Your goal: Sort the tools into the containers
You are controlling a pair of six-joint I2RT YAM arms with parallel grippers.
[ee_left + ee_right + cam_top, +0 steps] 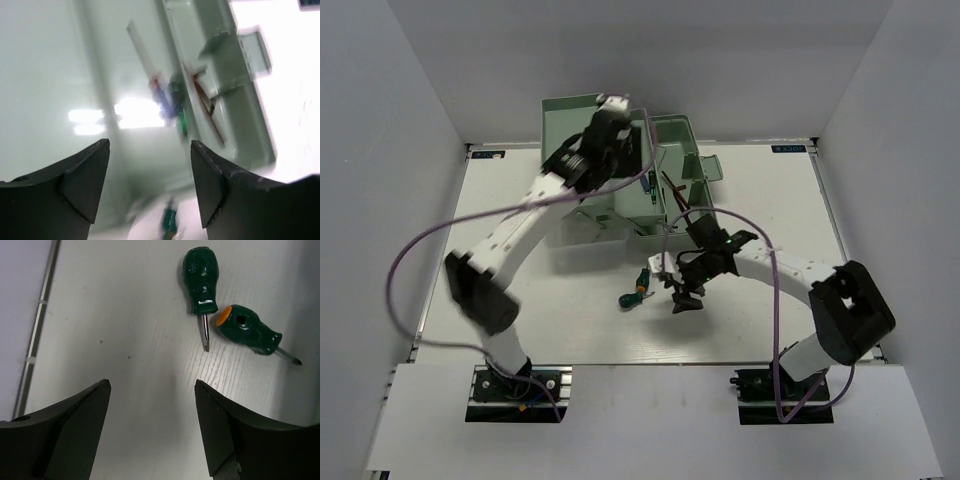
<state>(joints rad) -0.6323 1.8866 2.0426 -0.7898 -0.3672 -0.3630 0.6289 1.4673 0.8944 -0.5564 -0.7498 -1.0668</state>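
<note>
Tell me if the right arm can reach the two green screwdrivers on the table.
Probably yes: the right gripper is open close beside both stubby green screwdrivers, with only bare table between.

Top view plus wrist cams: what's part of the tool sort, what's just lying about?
Job:
- plain green screwdriver, on the table
- orange-capped green screwdriver, beside it
- blue-handled screwdriver, in the toolbox
- mint-green toolbox

Not job:
- purple cable on the left arm
- blue tag, far right corner
</note>
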